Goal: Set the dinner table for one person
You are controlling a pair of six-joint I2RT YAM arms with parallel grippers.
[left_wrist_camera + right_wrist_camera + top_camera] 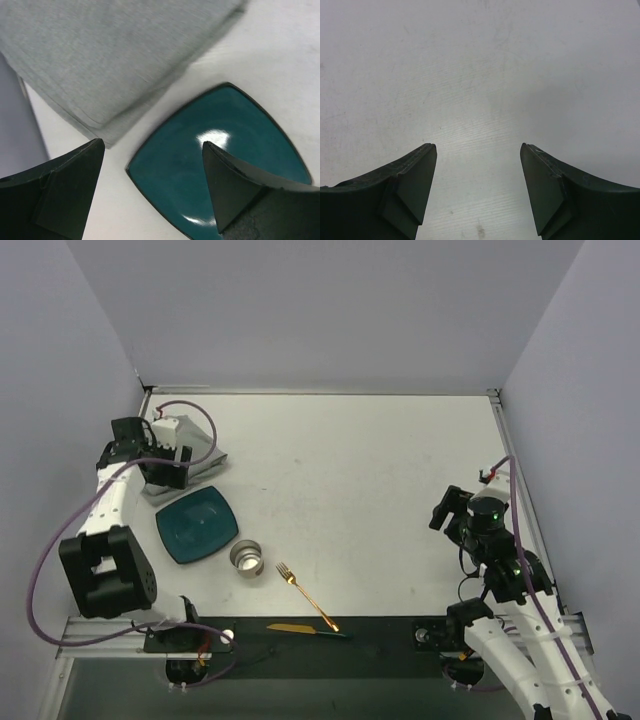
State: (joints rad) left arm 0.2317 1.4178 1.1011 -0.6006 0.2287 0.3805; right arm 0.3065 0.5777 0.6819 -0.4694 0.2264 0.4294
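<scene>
Left gripper (152, 145), jaws wide and empty, hangs near the left edge of the large flat white dinner table (380, 470), over the folded grey cloth placemat (115, 55) and the square teal glazed plate (225, 145) just beside it. Right gripper (477, 146) is only part open and empty, over bare top near the right edge. Judged step: fetching the placemat, which calls for a descent onto its edge, clear of the plate.

Just ahead of the left gripper (152, 145), the grey cloth placemat (115, 55) is blurred and runs off the picture's top edge. The teal square plate (220, 155) between the fingertips has its near corner hidden behind one finger (240, 190). From above, the gripper covers part of the placemat.
</scene>
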